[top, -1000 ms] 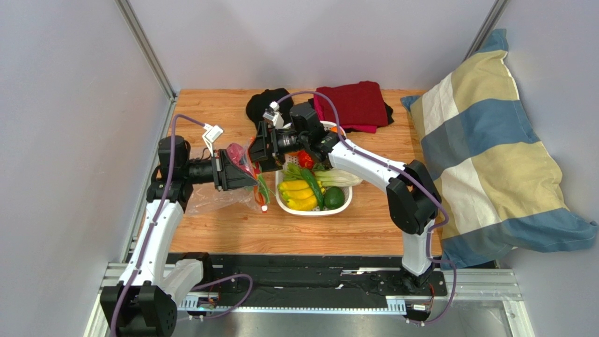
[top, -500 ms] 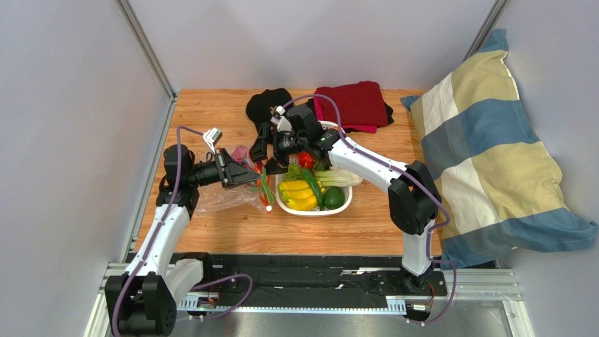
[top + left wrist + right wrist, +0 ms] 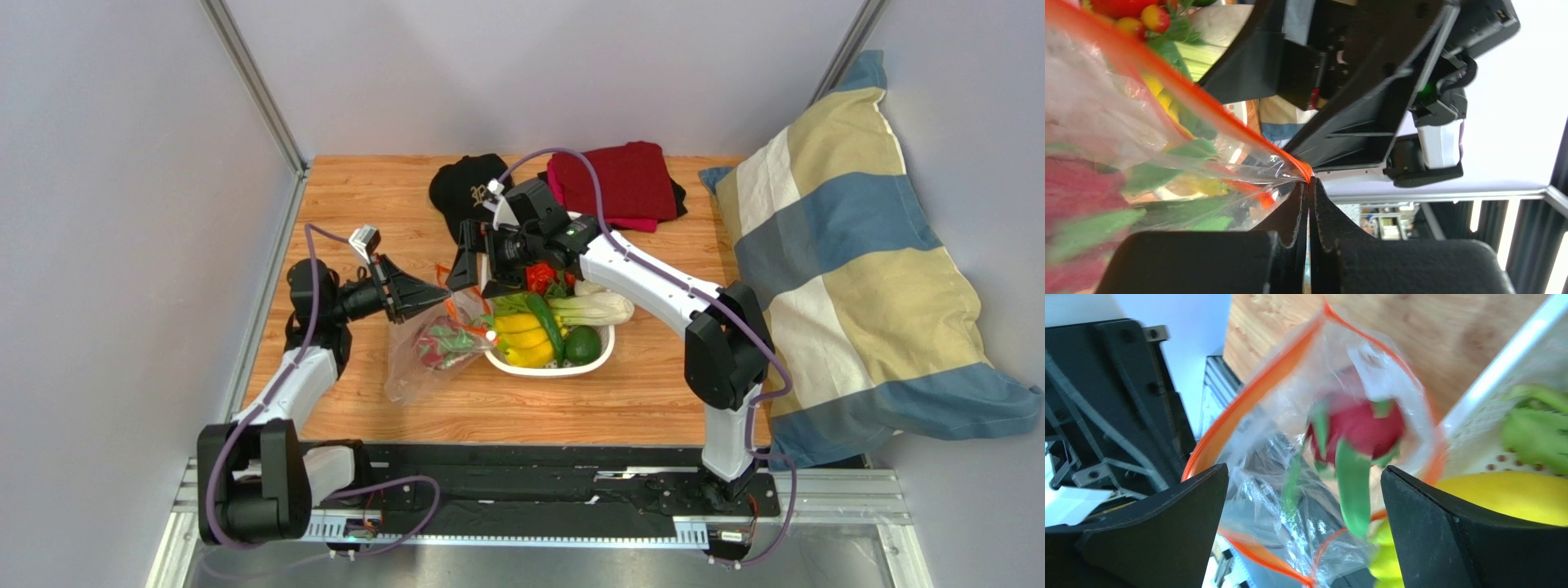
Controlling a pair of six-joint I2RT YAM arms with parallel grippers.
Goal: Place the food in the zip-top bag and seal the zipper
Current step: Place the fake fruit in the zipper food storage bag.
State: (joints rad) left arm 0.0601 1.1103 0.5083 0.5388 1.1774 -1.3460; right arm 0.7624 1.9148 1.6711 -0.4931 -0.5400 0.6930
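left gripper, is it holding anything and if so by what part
The left gripper is shut on the bag, pinching the red zipper strip partway along one side of its mouth. The right gripper is open and holds nothing.

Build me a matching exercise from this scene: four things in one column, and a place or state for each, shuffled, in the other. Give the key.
Column one
1. dragon fruit
2. bananas
3. left pincer
4. right pincer

Column two
A. wide open, holding nothing
B. in the white basket
C. shut on the zipper
D. inside the zip-top bag

Pairs: 1-D, 2-B, 3-C, 4-A
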